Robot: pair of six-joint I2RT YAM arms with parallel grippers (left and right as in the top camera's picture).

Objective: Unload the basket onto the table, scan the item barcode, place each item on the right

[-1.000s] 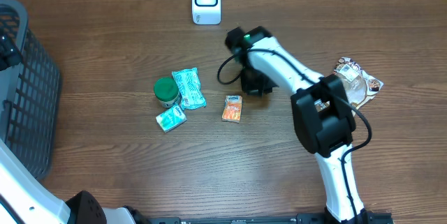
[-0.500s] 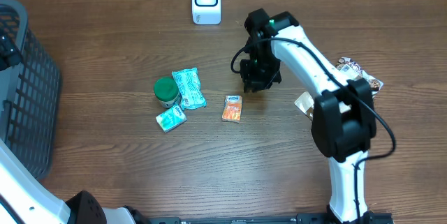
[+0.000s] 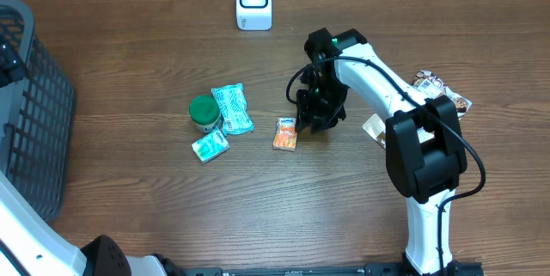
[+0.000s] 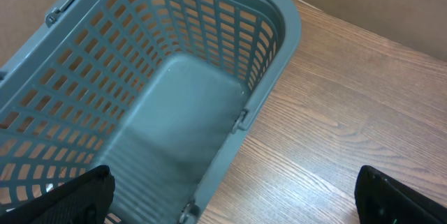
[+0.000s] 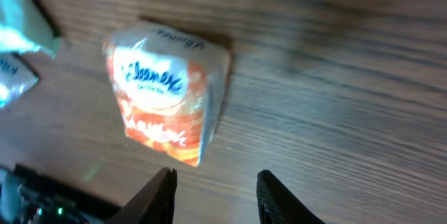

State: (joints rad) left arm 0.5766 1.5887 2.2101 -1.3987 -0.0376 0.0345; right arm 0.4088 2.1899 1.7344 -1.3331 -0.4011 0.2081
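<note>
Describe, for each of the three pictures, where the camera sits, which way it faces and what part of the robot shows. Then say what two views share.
Overhead: above the table, looking straight down on the scanner, the basket and the packets; the right arm shows.
Left wrist: on the left arm, looking down into the basket; the left fingers show at the bottom corners.
Right wrist: on the right arm, close above the orange tissue pack; the right fingers show at the bottom edge.
Shared: the overhead and right wrist views both show the orange tissue pack.
</note>
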